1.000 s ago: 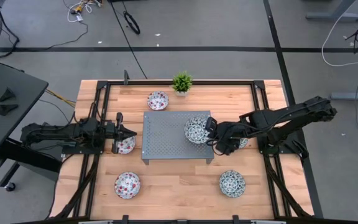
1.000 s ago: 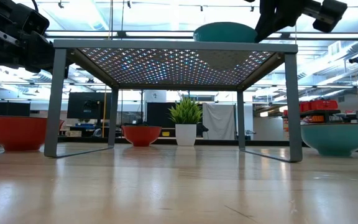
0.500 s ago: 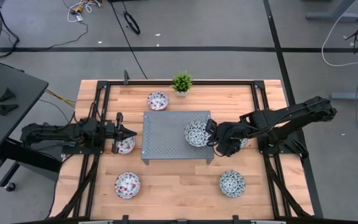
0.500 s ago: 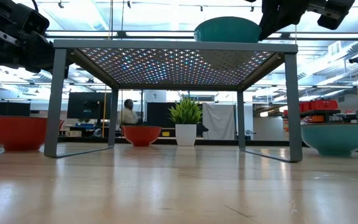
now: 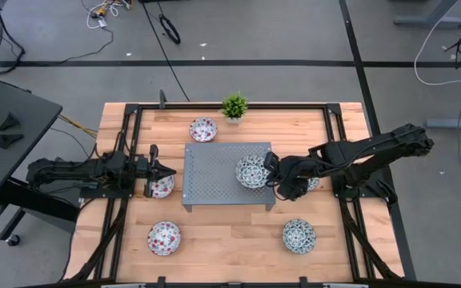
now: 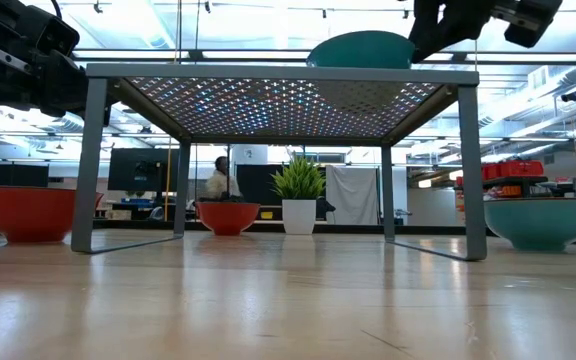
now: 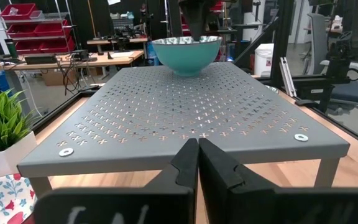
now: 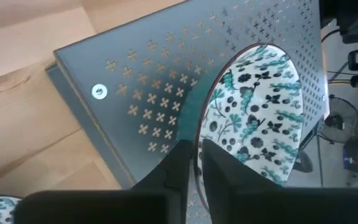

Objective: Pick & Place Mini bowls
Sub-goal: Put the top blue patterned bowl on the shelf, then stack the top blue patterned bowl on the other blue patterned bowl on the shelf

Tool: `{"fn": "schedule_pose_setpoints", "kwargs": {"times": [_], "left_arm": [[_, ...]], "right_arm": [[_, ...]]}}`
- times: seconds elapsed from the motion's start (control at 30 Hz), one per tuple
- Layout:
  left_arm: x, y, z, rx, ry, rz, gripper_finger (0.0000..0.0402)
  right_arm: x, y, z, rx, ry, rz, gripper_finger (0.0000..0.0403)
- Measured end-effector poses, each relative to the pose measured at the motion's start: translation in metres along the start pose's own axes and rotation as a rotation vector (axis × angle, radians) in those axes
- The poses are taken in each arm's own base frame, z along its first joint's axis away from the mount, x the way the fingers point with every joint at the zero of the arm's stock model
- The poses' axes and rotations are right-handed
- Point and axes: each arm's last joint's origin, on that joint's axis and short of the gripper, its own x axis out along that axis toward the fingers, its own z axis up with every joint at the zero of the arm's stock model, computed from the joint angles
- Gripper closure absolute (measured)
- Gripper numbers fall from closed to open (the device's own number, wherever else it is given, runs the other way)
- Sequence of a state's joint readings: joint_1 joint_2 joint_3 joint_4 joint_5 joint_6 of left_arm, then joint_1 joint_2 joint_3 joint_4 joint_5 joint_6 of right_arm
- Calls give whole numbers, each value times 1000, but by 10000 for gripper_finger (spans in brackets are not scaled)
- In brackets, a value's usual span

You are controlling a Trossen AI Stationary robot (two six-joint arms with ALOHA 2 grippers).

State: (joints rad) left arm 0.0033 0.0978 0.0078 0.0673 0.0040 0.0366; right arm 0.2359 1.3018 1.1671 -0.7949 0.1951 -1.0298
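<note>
the right gripper (image 5: 272,170) is placed at the near rim of a blue-green bowl (image 5: 252,170) seated on the grey rack (image 5: 214,172) — the rim is straddled by its fingers (image 8: 178,163), but a firm clamp cannot be told. the left gripper (image 5: 169,170) is held pressed together beside the rack, a red bowl (image 5: 161,186) just beneath it.

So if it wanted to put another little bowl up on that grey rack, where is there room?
Most of the grey rack is bare: its whole left and middle. Only the right edge is crowded, where the blue-green bowl sits with the right gripper at its rim.
</note>
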Motion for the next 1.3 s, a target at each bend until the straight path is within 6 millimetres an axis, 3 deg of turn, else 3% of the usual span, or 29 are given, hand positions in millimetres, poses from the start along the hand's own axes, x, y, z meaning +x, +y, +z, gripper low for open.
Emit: {"fn": "schedule_pose_setpoints", "kwargs": {"times": [0.77, 1.03, 1.3], "left_arm": [[0, 0, 0, 0, 0, 0, 383], [0, 0, 0, 0, 1, 0, 383], [0, 0, 0, 0, 0, 0, 383]], "right_arm": [[-2, -4, 2, 142, -31, -41, 270], [-27, 1, 0, 236, -62, -88, 264], [-53, 19, -12, 408, 33, -76, 266]]}}
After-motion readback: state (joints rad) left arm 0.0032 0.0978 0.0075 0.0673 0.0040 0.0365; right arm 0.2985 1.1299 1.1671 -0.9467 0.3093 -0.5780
